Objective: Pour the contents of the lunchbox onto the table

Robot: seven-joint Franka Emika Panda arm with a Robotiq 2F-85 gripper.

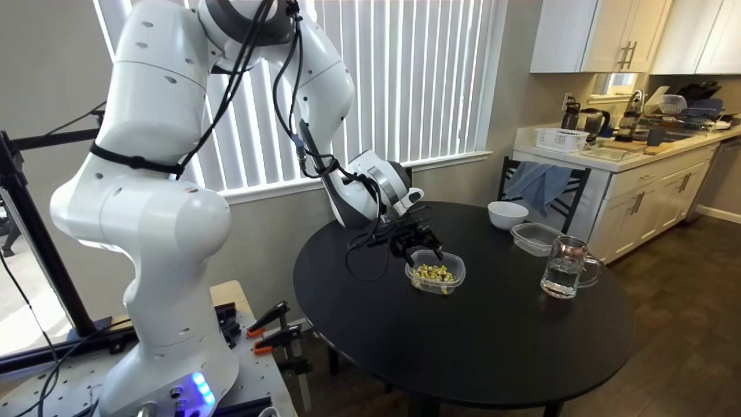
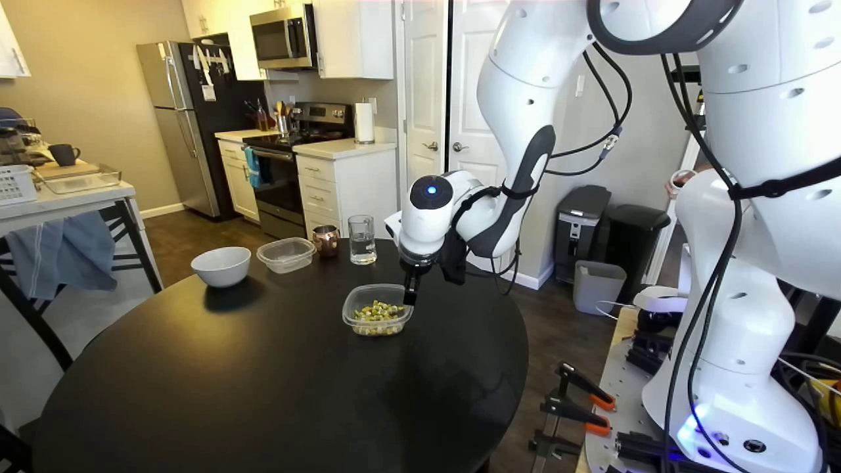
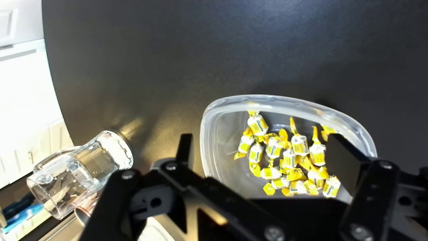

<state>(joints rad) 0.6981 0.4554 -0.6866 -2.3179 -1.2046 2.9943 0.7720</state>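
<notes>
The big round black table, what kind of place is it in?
Probably a home kitchen with an eating spot: in an exterior view, beyond the table, there's a refrigerator, a stove and a microwave.

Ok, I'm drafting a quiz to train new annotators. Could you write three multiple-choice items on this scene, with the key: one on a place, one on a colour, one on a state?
1. Where do the Ricola candies lie in relation to the clear plastic lunchbox near the gripper?
A. Beneath it
B. Inside it
C. Scattered beside it

2. What colour is the bowl on the round table?
A. White
B. Red
C. Green

3. How do the gripper's fingers stand?
A. Shut on a mug handle
B. Shut with nothing between them
C. Spread apart

Key:
1: B, since the wrist view shows the candies within the lunchbox's walls.
2: A, since the bowl looks white in both exterior views.
3: C, since the wrist view shows a wide gap between the fingers.
</notes>
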